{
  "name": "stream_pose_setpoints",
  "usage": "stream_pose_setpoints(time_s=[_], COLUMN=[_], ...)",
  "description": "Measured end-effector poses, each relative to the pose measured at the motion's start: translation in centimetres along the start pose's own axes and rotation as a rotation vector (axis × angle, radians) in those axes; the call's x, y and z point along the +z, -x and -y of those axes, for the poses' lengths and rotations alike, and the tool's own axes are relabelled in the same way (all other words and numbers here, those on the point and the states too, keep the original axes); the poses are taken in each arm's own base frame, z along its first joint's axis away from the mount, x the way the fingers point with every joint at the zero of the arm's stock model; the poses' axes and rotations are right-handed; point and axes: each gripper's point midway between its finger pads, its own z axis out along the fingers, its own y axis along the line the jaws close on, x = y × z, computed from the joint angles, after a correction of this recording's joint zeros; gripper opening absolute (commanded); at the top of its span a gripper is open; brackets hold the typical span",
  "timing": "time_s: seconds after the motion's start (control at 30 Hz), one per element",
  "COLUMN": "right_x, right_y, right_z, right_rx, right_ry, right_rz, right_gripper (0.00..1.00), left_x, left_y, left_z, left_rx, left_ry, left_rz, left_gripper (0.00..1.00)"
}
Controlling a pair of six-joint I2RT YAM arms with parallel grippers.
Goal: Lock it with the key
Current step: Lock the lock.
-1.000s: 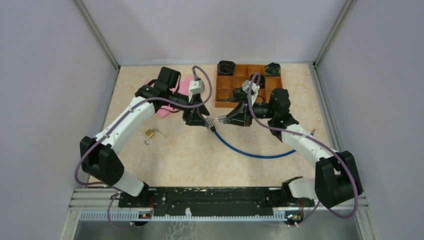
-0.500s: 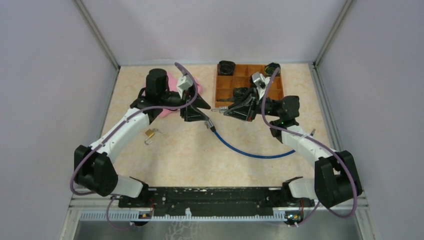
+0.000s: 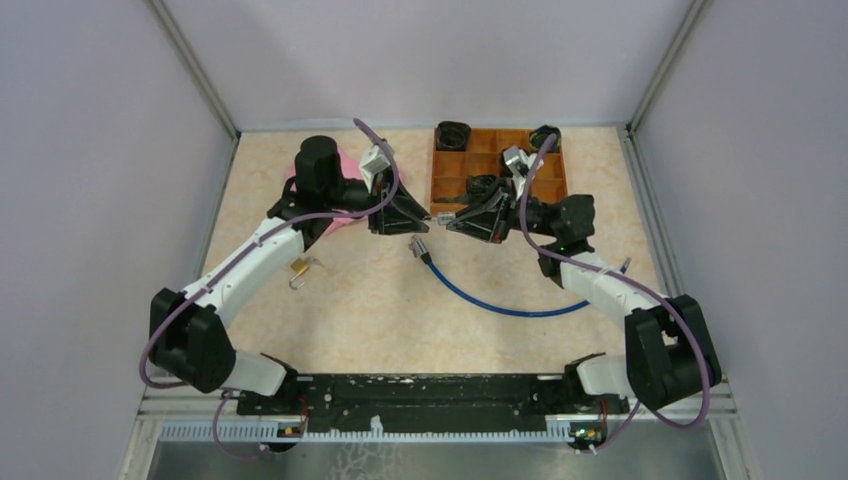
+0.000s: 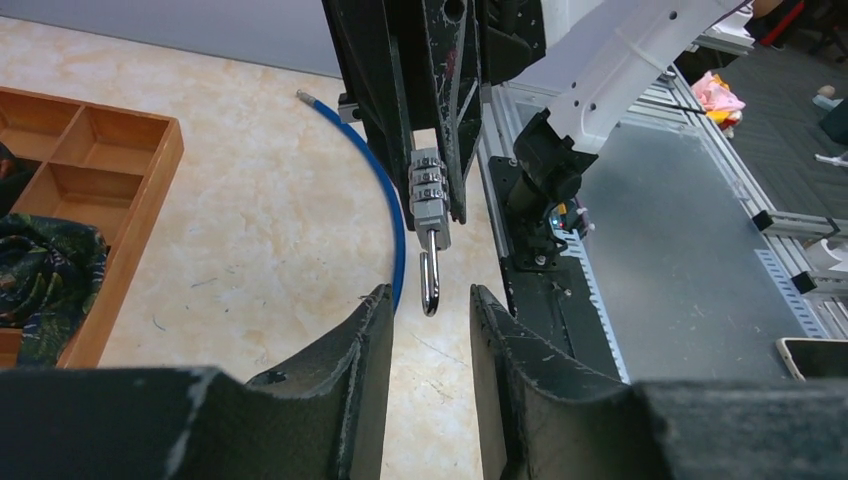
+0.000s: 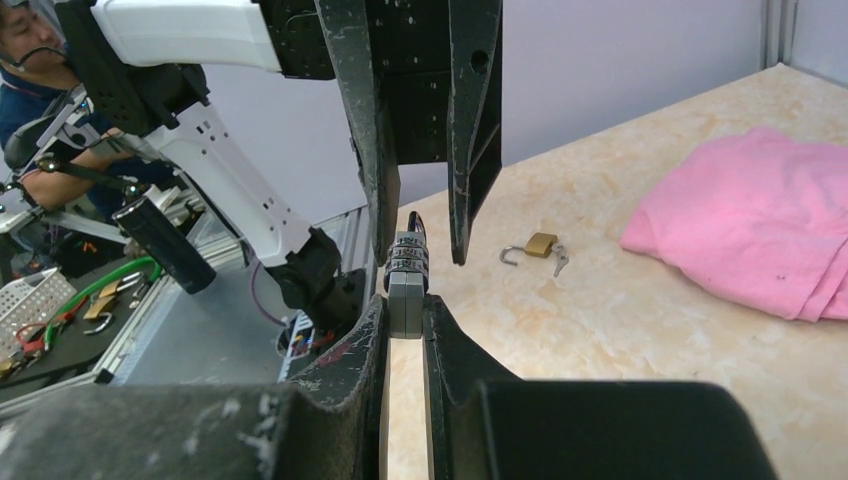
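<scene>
One second on, I'm carrying the combination lock (image 5: pixel 406 280) higher, pinching it in the right pincer (image 5: pixel 405 306), left pincer (image 4: pixel 428 300) spread by its shackle (image 4: pixel 429 285), brass padlock (image 3: pixel 299 266) waiting untouched at left.

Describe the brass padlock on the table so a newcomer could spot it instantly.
Find the pink cloth on the table's left side; just nearer the robot's bases, beside the left arm, lies the brass padlock. Unlike the grey dial lock gripped in the right claw, it is small, gold-coloured, shackle open, lying loose.
</scene>
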Motion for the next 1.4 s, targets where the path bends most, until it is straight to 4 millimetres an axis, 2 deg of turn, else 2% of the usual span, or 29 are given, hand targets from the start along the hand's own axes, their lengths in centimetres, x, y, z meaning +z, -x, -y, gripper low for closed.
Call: stream_pose_setpoints(time_s=[0.1,0.23,0.37,0.4,0.43,0.47,0.57,0.63,0.67,0.7,0.83,0.93,1.17,1.3,1.4], right_x=[-0.1,-0.1,-0.1,-0.1,-0.1,-0.1,-0.1,-0.2,-0.4,-0.5,-0.8,-1.2,-2.1,-1.3,-0.5], right_y=[-0.3,-0.5,-0.5,-0.5,-0.5,-0.5,-0.7,-1.4,-1.9,-2.6,-3.6,-3.7,-5.7,-7.1,-7.6], right_z=[0.1,0.3,0.4,0.4,0.4,0.4,0.7,1.2,1.6,2.2,4.0,4.5,3.7,2.4,1.5], right_rx=[0.007,0.015,0.016,0.016,0.015,0.011,-0.009,-0.028,-0.033,-0.046,-0.118,-0.195,-0.240,-0.234,-0.221], right_ry=[-0.005,-0.010,-0.010,-0.011,-0.012,-0.013,-0.018,-0.029,-0.038,-0.051,-0.088,-0.102,-0.084,-0.033,0.000], right_rz=[-0.001,-0.002,-0.002,-0.002,-0.001,0.000,-0.009,-0.035,-0.054,-0.085,-0.193,-0.273,-0.365,-0.399,-0.401], right_gripper=[0.00,0.00,0.00,0.00,0.00,0.05,0.36,0.65,0.72,0.74,0.75,0.73,0.69,0.68,0.65], left_x=[0.1,0.1,0.2,0.2,0.2,0.2,0.1,0.0,-0.1,-0.2,-0.8,-1.3,-1.7,-1.4,-1.0], left_y=[0.1,0.2,0.3,0.3,0.3,0.3,0.0,-0.2,-0.2,-0.2,-0.3,-1.1,-4.2,-5.3,-5.4], left_z=[0.0,-0.2,-0.3,-0.3,-0.3,-0.3,-0.5,-0.9,-1.1,-1.3,-1.8,-1.5,-0.4,0.3,0.7], left_rx=[-0.007,-0.012,-0.014,-0.013,-0.013,-0.014,-0.003,0.004,0.011,0.028,0.095,0.119,0.086,0.063,0.061], left_ry=[0.003,0.010,0.015,0.016,0.015,0.016,0.025,0.050,0.065,0.081,0.141,0.171,0.179,0.167,0.155], left_rz=[0.003,0.007,0.009,0.010,0.010,0.009,0.000,-0.020,-0.031,-0.046,-0.128,-0.224,-0.438,-0.491,-0.494], left_gripper=[0.34,0.24,0.08,0.01,0.00,0.00,0.00,0.00,0.00,0.00,0.00,0.00,0.00,0.00,0.00])
